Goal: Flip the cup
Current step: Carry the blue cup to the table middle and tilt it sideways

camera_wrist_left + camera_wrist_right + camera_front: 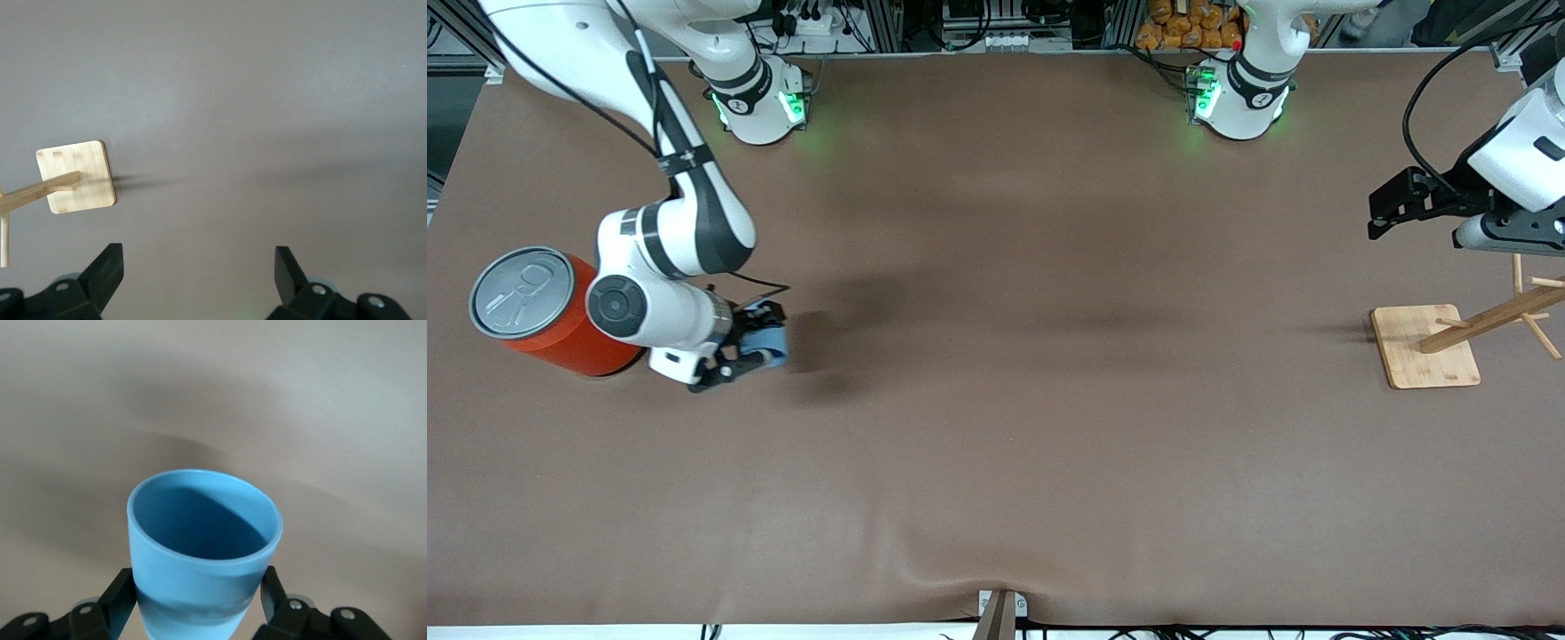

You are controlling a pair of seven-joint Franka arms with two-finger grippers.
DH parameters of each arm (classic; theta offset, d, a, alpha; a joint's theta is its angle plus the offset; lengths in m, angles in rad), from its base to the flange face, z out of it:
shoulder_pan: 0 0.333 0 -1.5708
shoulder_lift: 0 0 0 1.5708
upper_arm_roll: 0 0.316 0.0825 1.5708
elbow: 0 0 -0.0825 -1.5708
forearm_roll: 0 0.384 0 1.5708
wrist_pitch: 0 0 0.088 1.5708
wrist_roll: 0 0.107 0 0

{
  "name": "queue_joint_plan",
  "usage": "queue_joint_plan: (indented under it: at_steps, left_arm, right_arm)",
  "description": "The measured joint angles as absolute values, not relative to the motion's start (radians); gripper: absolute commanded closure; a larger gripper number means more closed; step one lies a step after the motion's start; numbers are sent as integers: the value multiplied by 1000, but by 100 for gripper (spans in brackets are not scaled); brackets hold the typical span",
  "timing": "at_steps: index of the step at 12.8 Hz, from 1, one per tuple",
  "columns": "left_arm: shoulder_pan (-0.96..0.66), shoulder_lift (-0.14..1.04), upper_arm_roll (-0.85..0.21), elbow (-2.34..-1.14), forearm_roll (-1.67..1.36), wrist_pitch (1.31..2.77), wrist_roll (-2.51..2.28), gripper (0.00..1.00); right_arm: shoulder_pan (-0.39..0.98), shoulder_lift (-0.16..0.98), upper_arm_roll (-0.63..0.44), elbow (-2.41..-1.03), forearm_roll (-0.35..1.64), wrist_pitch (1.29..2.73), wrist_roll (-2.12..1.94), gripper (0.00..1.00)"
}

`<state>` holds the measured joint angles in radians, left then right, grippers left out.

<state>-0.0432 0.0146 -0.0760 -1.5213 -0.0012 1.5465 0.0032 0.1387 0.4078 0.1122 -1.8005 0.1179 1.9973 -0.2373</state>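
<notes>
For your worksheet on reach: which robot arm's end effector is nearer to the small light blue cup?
Right. The right end effector is shut on the small light blue cup beside the orange can; the left end effector waits above the bamboo rack.

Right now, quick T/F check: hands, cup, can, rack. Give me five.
1. The right hand is shut on the cup. True.
2. The left hand holds the rack. False: it is open, empty, above the table by the rack.
3. The can lies on its side. False: it stands upright, lid up.
4. The cup is beside the can, at the right arm's end. True.
5. The cup hangs on the rack. False: it is in the right hand.
</notes>
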Motion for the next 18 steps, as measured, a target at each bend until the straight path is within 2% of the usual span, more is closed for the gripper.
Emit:
queue_joint_plan:
  at_steps: [4,6,9,13,18]
  left_arm:
    - [-42,15,-76,-1521,-1,1547,3,0]
    - [-42,15,-76,-1521,-1,1547,3,0]
    - [-42,15,-76,-1521,-1,1547,3,0]
    - [-42,15,-76,-1521,-1,1547,3,0]
    - [-42,15,-76,-1521,-1,1547,3,0]
  right_arm:
    - [356,569,122,-1519,162,1994,-351,100]
    - [476,644,121,-1433,146,2098,-420,100]
    - [605,717,116,-1370,6,2208,-579,100]
    - [729,814,112,-1270,-170,2173,-638,100]
    - [792,900,92,-1238,-210,2136,-656,100]
